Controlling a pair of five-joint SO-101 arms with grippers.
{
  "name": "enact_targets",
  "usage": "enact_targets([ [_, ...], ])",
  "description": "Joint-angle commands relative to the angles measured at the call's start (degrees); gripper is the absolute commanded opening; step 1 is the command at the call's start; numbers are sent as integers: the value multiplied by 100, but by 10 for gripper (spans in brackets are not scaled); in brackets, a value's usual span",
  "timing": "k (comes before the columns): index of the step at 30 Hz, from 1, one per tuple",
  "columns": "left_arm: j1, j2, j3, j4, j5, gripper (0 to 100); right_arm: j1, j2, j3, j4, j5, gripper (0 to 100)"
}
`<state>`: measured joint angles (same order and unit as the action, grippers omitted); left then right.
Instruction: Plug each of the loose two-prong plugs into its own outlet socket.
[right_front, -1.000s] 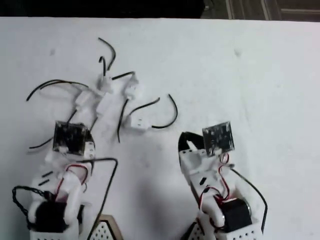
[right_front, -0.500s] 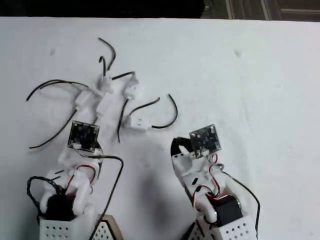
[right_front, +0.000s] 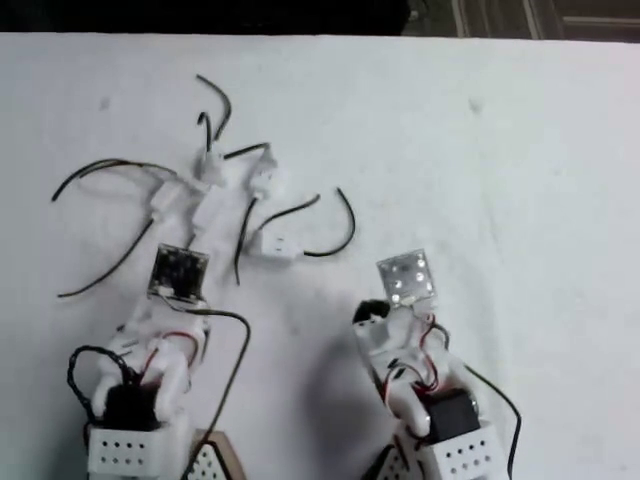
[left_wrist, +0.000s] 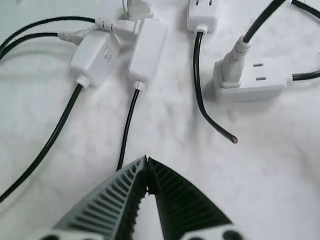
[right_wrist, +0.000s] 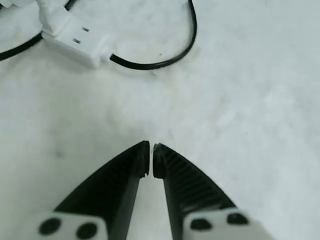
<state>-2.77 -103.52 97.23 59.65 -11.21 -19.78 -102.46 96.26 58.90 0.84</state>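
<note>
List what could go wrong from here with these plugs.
1. The white plugs lie bunched together with black cords trailing among them, so lifting one may drag its neighbours.
2. The outlet socket lies loose on the table; pushing a plug in may slide it unless one pincer pins it.
3. The left pincer and right pincer are shut; lowered like that, they would likely shove pieces aside.

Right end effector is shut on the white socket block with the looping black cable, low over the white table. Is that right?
Not quite. The right end effector is shut, but on nothing. The white socket block with the looping black cable lies on the white table, apart from the tips. The right wrist view shows this.
</note>
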Motion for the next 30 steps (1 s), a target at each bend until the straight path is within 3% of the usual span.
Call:
enact_targets([
  [1, 40, -31, -18, 299, 44, 24, 400, -57, 53, 374, 26, 18],
  [11, 48, -31, -18, 1345, 18, 24, 708, -57, 53, 1209, -9, 19],
  [30, 40, -31, -18, 1354, 9, 24, 699, -57, 53, 1367, 9, 19],
])
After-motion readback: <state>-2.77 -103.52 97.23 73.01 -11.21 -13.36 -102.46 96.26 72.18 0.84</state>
